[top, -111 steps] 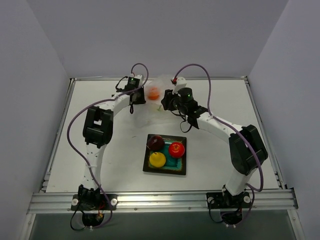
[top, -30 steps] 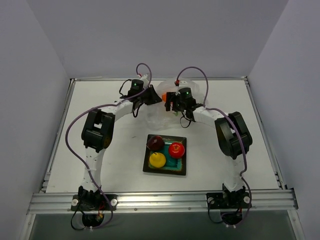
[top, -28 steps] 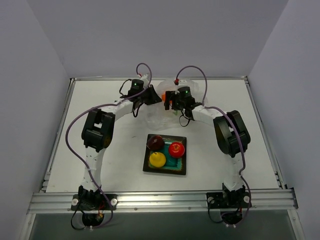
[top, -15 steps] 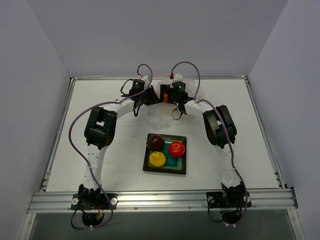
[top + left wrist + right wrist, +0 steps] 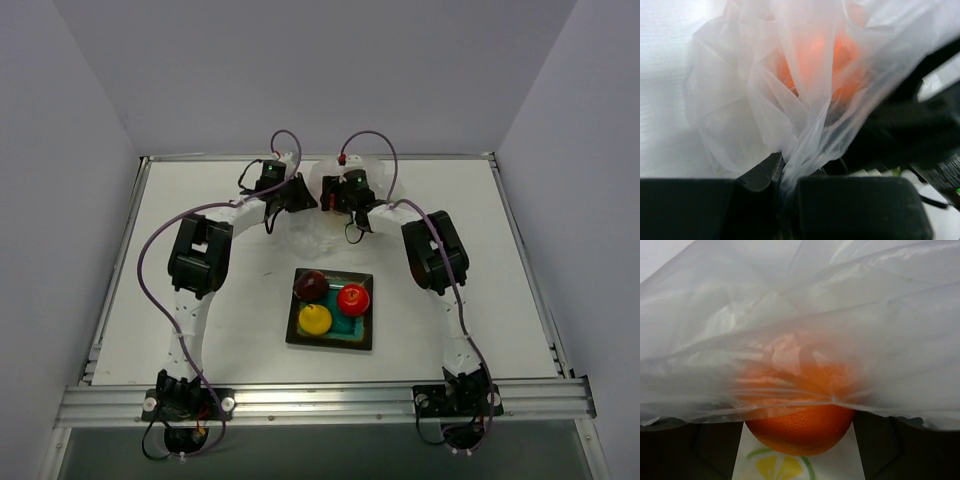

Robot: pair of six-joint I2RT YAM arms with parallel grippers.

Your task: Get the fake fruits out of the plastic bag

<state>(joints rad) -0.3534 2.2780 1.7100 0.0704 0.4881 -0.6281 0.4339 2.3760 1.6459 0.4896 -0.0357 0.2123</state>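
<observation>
Both arms are bunched up at the far middle of the table (image 5: pixel 520 260), so from above it's hard to sort out what's what back there. The plastic bag (image 5: pixel 312 228) is just a pale crumpled blob between and under the two wrists, and whatever is inside it is hidden from overhead. The wrist cams help. The left gripper (image 5: pixel 785 182) is clenched on a twisted bunch of the bag's film, which fans up out of the narrow gap between its black fingers. The right gripper (image 5: pixel 799 440) is grasping the orange fruit (image 5: pixel 800 427) between its two dark fingers. The fruit's pebbly skin shows at the bottom, but the top half is draped in film, and I can't tell if any film is caught under the pads. A bit of green and yellow print (image 5: pixel 780 465) peeks out below. The dark red fruit (image 5: pixel 311 285), bright red fruit (image 5: pixel 352 297) and yellow fruit (image 5: pixel 315 318) sit on the teal plate (image 5: pixel 350 326), apart from the bag.
</observation>
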